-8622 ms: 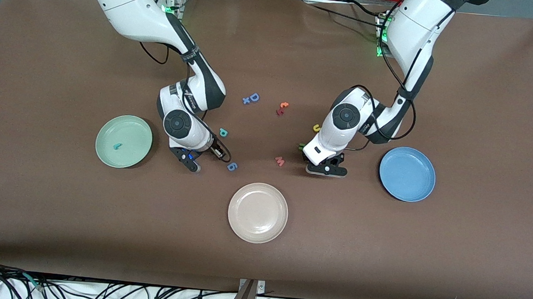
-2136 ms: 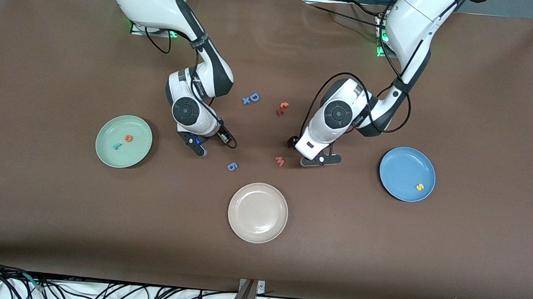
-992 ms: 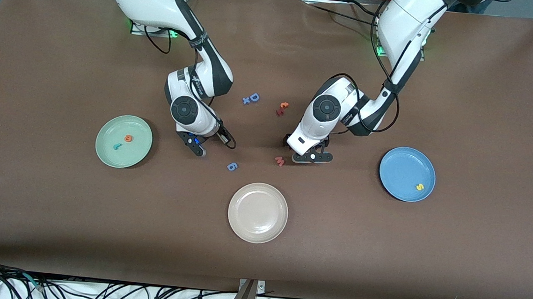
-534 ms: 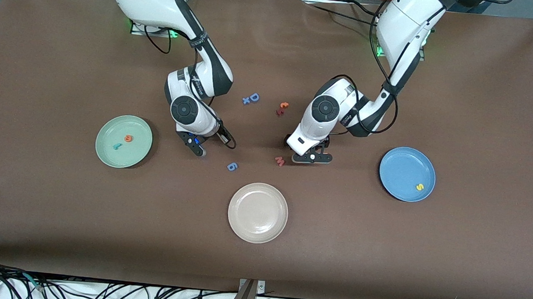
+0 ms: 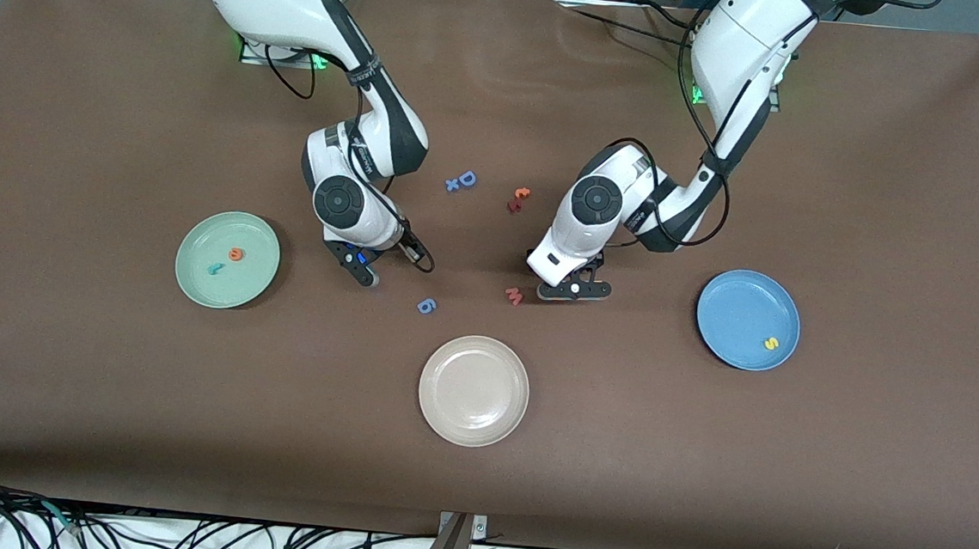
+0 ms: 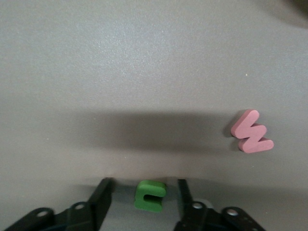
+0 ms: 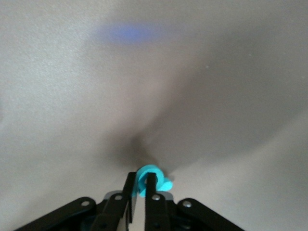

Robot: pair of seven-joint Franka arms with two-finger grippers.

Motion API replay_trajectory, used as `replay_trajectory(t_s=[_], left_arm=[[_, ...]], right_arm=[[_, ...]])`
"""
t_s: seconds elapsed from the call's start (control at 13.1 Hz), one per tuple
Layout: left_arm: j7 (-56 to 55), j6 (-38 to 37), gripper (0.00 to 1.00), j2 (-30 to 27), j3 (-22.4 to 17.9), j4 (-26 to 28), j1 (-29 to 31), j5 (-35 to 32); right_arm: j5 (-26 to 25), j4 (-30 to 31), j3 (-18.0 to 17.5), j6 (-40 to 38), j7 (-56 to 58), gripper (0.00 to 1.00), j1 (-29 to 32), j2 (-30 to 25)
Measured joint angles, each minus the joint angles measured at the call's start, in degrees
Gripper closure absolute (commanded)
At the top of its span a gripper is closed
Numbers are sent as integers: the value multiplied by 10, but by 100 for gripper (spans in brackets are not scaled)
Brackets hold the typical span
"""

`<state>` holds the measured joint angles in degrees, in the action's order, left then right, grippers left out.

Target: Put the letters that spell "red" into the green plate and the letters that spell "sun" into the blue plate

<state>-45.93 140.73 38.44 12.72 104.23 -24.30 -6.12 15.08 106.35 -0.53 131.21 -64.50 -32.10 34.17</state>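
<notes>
Front view shows a brown matte table with three round shallow-rimmed plates. The pale mint-green plate lies toward the right arm's end and holds two tiny foam letters, an orange e and a teal r, close together. The medium-blue plate lies toward the left arm's end with a yellow foam s near its rim. A beige-white plate, smooth and glossy, sits nearest the front camera, between the arms.

The right gripper is low over the table beside the green plate, its black fingers clenched on a teal foam d, whose rounded loop sticks out past the fingertips.

The left gripper is down at the table, near the middle. Its jaws stand apart on either side of an olive-green foam n, a thick, blocky, soft-edged piece lying flat; I cannot tell whether the fingers touch it. A pink foam w with a chunky zigzag shape lies flat nearby, also visible in the front view.

Farther from the front camera lie a blue capital D and a small orange-and-red letter cluster. A blue foam 6 rests between the right gripper and the beige plate.
</notes>
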Motion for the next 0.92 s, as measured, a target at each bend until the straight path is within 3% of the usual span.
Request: replay_trajectory(t_s=[0.23, 0.31, 0.38, 0.46, 0.92], left_arm=[[-11, 0, 58, 0, 0, 0, 0, 0], [-12, 0, 58, 0, 0, 0, 0, 0], [-13, 1, 58, 0, 0, 0, 0, 0], [-17, 1, 59, 0, 0, 0, 0, 0], [-26, 1, 71, 0, 0, 0, 0, 0]], right_arm=[[-2, 2, 0, -8, 0, 88, 0, 0], [-2, 2, 0, -8, 0, 80, 0, 1], [-2, 2, 0, -9, 0, 45, 0, 1], [-2, 2, 0, -9, 0, 29, 0, 1], [-4, 3, 0, -11, 0, 30, 0, 1]])
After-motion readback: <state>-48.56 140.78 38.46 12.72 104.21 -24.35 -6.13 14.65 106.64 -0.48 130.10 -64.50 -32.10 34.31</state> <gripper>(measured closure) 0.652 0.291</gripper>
